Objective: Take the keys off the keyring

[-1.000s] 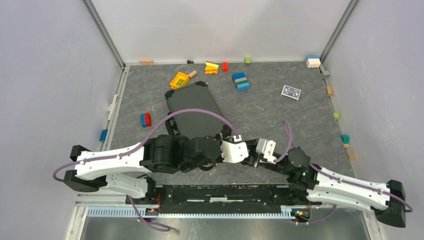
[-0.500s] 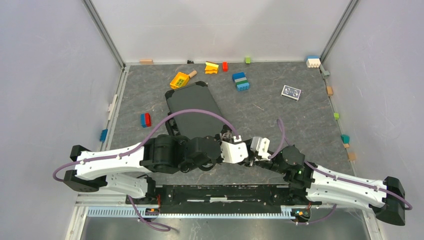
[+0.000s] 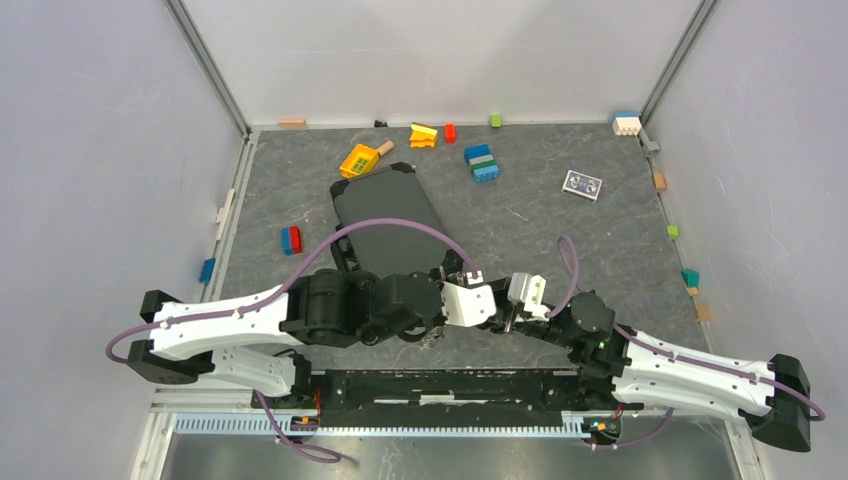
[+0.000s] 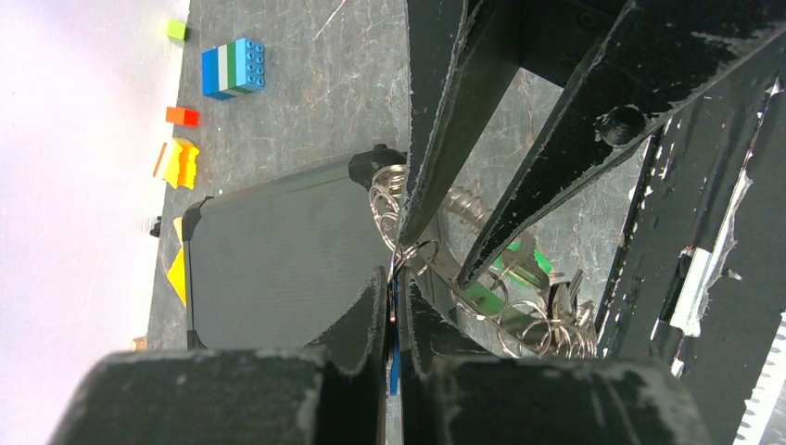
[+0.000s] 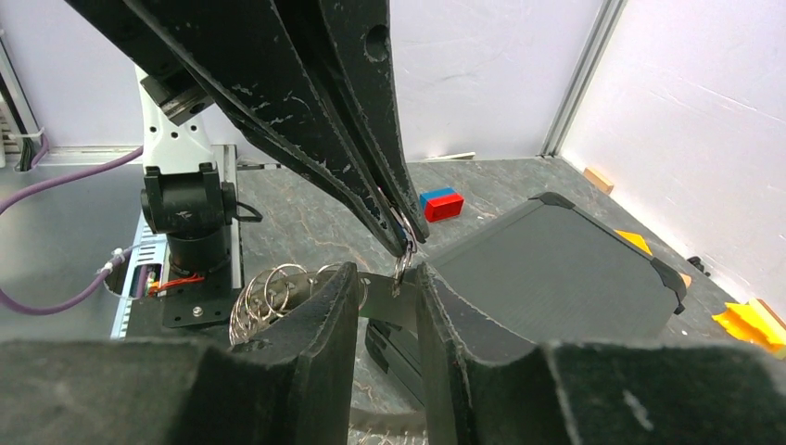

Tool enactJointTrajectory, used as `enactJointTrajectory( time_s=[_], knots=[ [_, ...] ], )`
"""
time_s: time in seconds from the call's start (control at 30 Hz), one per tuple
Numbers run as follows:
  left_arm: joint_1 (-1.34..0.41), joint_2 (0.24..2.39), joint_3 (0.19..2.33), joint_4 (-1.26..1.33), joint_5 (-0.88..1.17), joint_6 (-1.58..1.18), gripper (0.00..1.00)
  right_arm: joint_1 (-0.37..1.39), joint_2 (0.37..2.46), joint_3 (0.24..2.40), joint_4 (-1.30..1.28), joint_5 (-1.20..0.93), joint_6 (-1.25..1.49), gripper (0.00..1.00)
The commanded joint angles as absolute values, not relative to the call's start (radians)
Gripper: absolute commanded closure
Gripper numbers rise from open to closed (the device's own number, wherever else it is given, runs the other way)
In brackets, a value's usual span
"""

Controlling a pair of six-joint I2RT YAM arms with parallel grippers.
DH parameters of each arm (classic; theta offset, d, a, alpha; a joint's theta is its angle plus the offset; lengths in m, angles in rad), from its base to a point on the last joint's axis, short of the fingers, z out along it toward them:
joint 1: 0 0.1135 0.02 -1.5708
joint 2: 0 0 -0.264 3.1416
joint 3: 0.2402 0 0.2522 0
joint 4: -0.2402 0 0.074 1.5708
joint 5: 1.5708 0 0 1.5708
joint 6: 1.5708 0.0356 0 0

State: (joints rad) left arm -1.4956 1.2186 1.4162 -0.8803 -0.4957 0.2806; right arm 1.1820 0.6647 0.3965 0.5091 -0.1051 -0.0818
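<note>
Both arms are meeting over the keyring at the lower centre of the top view, and the right one is crowding in closer than a second ago.

At the left, the left arm is sitting just as it was, and the left fingers [image 4: 366, 324] are pressing together on a thin loop of the keyring [image 4: 533, 324]. The keyring is hanging just off the lower corner of the dark case [image 3: 385, 215], its green tag [image 4: 505, 278] dangling among the wire loops above the tabletop [image 3: 560, 250]. To the right, the right arm is reaching further leftward than before, its purple cable [image 3: 570, 265] arching higher. The right fingers [image 5: 329, 315], slightly narrower than a second ago, are closing on one of the keys [image 5: 380, 289], right under the left fingertips.
</note>
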Motion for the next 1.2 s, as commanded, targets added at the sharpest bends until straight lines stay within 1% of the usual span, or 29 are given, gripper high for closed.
enactJointTrajectory(
  time_s=[0.0, 0.53, 0.67, 0.73, 0.9, 1.17],
  knots=[
    [-1.501, 1.213, 1.433, -0.833, -0.510, 0.286, 0.98, 1.181, 0.659, 0.433, 0.553, -0.089, -0.067, 0.67],
    [-1.501, 1.216, 1.430, -0.833, -0.491, 0.283, 0.98, 1.181, 0.683, 0.439, 0.572, -0.025, -0.054, 0.81],
    [-1.502, 1.216, 1.425, -0.833, -0.492, 0.280, 0.98, 1.181, 0.680, 0.433, 0.584, -0.013, -0.046, 0.92],
    [-1.501, 1.215, 1.426, -0.833, -0.495, 0.279, 0.98, 1.181, 0.680, 0.431, 0.586, -0.006, -0.042, 1.00],
    [-1.501, 1.217, 1.430, -0.831, -0.505, 0.274, 0.98, 1.181, 0.681, 0.433, 0.582, -0.006, -0.028, 1.00],
    [-1.501, 1.241, 1.429, -0.791, -0.536, 0.209, 0.98, 1.181, 0.675, 0.434, 0.580, 0.147, 0.028, 1.00]
  ],
)
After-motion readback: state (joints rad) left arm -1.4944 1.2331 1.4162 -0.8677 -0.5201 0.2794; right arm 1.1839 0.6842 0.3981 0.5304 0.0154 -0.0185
